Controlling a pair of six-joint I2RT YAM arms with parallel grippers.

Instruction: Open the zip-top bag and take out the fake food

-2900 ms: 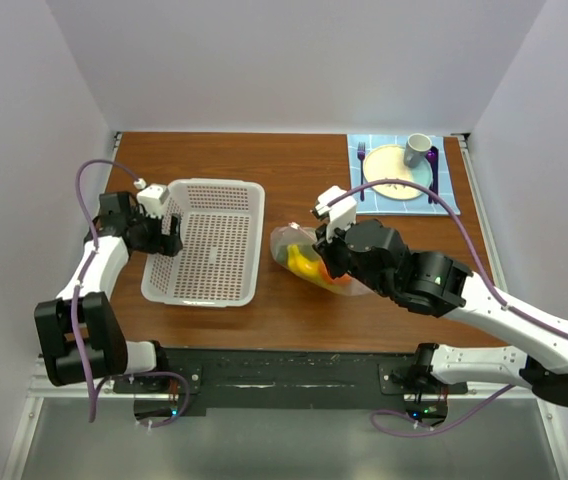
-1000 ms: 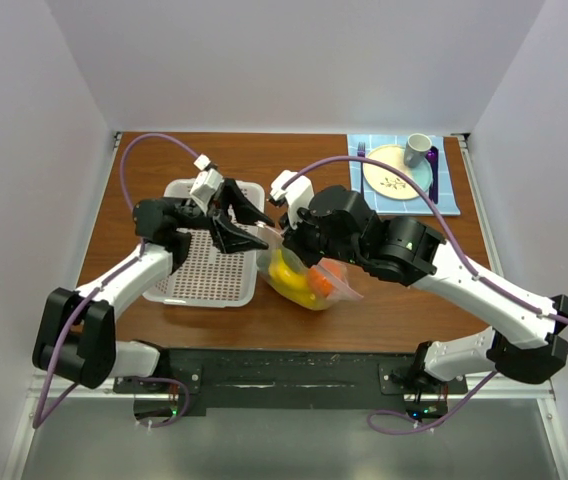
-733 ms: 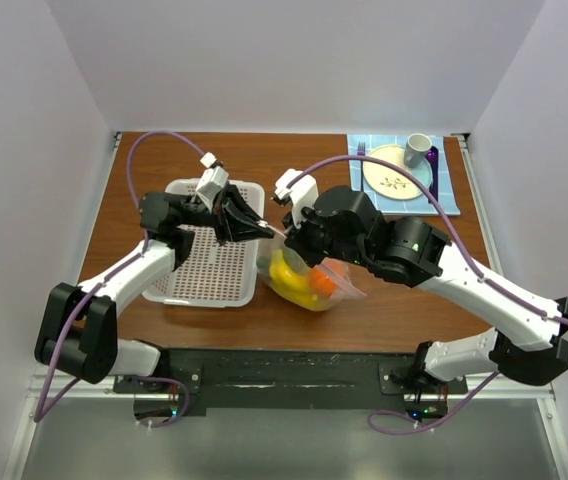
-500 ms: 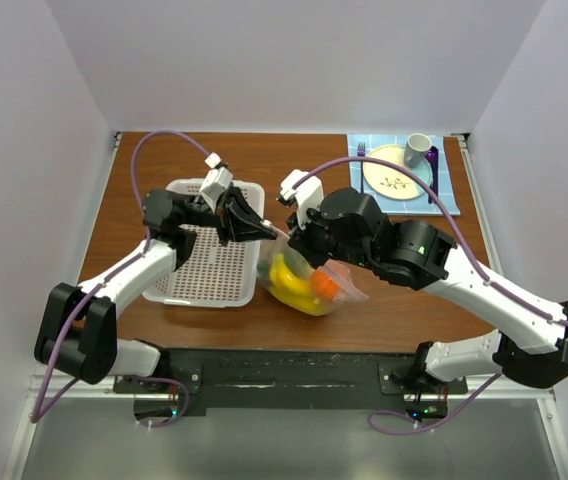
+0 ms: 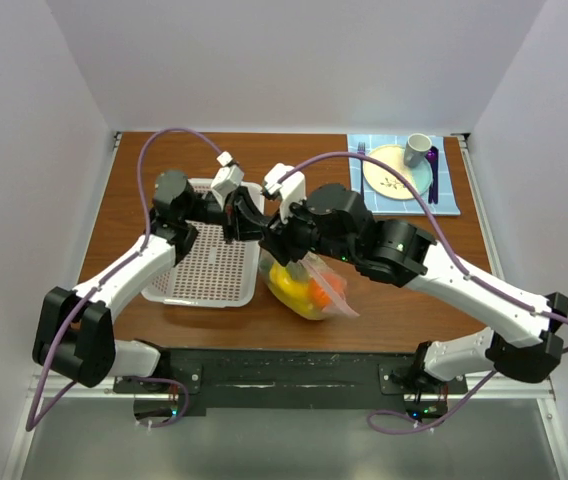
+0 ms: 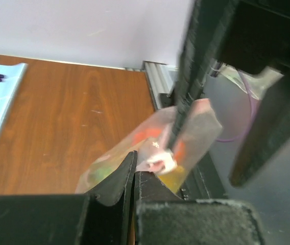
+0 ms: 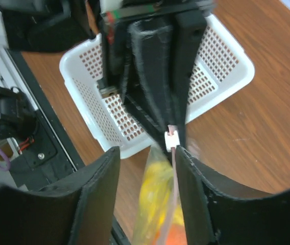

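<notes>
Now that the left claw (image 5: 252, 222) has swung in from beside the basket (image 5: 209, 255) and pinched shut on the zip-top bag (image 5: 309, 285), both arms meet at its top edge, so the slider (image 7: 171, 139) pull can start. The right claw (image 5: 282, 235) doesn't hold the top yet; its fingers (image 7: 96, 199) look partly spread. The bag hangs over the tabletop (image 5: 144, 160), unopened. Count: 1 bag, 1 basket, 1 plate (image 5: 392, 160); the fake food (image 5: 302, 290) blurs together, at least 2 pieces.

links white | joints black | cables purple | left gripper (image 5: 254, 226), right gripper (image 5: 276, 238) black
</notes>
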